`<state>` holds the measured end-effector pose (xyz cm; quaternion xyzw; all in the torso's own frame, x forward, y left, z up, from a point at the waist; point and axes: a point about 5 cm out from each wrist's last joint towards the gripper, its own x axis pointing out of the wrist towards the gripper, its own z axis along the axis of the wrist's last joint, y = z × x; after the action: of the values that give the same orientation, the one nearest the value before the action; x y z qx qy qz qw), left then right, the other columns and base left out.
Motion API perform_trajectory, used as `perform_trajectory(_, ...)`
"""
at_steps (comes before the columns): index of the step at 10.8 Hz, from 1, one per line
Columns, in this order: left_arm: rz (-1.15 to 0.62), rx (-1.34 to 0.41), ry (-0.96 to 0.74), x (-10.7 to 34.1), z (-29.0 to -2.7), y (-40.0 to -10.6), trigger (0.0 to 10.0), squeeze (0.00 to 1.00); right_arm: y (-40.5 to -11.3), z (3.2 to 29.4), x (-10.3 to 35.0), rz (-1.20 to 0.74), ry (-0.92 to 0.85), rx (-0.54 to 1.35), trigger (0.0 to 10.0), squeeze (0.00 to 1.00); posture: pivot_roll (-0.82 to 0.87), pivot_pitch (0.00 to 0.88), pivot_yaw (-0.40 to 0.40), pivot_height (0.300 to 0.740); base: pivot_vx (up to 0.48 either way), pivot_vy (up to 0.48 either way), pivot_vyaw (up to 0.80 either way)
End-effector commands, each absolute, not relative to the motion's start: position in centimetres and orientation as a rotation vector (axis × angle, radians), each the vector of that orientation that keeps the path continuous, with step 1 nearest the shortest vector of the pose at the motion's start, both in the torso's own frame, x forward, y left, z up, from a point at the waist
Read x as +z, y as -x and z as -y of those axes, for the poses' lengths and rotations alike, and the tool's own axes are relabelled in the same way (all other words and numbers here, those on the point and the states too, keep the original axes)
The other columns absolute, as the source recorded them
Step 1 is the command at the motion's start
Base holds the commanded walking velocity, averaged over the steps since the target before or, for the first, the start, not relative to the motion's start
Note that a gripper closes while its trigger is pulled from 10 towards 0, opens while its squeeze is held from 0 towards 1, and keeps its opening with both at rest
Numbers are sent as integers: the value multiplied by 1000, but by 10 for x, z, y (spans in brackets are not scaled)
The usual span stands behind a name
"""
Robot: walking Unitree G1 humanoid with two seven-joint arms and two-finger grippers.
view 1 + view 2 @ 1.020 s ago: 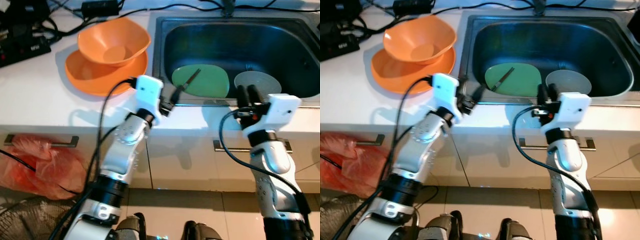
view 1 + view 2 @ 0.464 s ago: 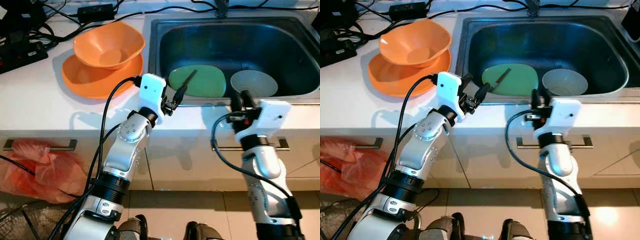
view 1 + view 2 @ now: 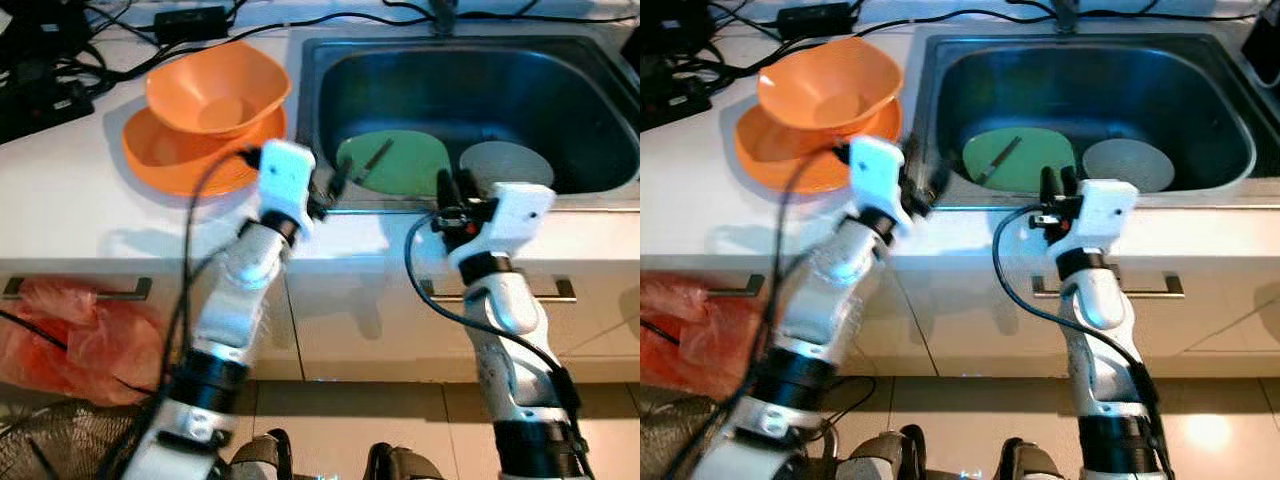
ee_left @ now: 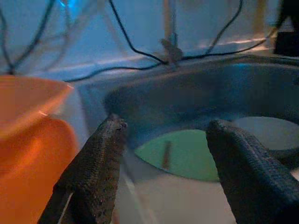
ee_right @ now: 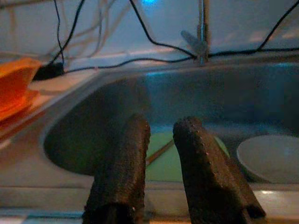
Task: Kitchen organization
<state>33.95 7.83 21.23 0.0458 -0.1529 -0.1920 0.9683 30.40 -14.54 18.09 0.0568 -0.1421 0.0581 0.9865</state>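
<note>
The left gripper hovered with its fingers spread wide and empty at the near-left rim of the steel sink, lined up, by the look of it, toward the green plate lying flat on the basin floor. A dark utensil, seemingly a chopstick, lay slantwise across that plate. The right gripper stood at the front rim with its fingers drawn close together but holding nothing, pointed between the green plate and the pale bowl just beside it, a stance that suggested readiness, not a grasp. On the white counter to the left, an orange bowl sat nested on an orange plate, apparently already stacked out of the way. A red plastic bag hung below the counter edge. Compared with half a second before, the left arm had swung slightly leftward and the right gripper had shifted leftward along the rim; the dishes lay unmoved.
</note>
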Motion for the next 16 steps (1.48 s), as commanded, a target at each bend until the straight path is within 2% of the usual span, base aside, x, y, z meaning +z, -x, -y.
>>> perform_trajectory(1, 352, -318, -160, 227, -94, -345, 10000, 0, -305, 142, 177, 275, -103, 136, 10000, 0, 45, 162, 25, 740, 0, 0, 0)
perform_trajectory(2, 364, -288, -215, 234, -105, -349, 10000, 0, -306, 142, 178, 277, -112, 138, 10000, 0, 40, 161, 27, 740, 0, 0, 0)
perform_trajectory(3, 388, -239, -363, 249, -119, -356, 10000, 0, -307, 142, 179, 279, -110, 146, 10000, 0, 53, 153, 23, 740, 0, 0, 0)
perform_trajectory(5, 387, -227, -494, 264, -132, -365, 10000, 0, -309, 138, 177, 276, -116, 161, 10000, 0, 51, 137, 32, 740, 0, 0, 0)
perform_trajectory(9, 272, -380, -764, 274, -151, -370, 10000, 0, -308, 136, 177, 283, -119, 168, 10000, 0, 45, 118, 49, 740, 0, 0, 0)
perform_trajectory(11, 175, -402, -824, 267, -168, -367, 10000, 0, -309, 133, 176, 282, -121, 182, 10000, 0, 56, 120, 44, 740, 0, 0, 0)
perform_trajectory(13, 139, -351, -902, 273, -184, -369, 10000, 0, -309, 131, 175, 278, -125, 187, 10000, 0, 68, 126, 44, 740, 0, 0, 0)
perform_trajectory(16, 98, -313, -1026, 277, -191, -374, 10000, 0, -309, 131, 175, 278, -128, 185, 10000, 0, 67, 141, 46, 740, 0, 0, 0)
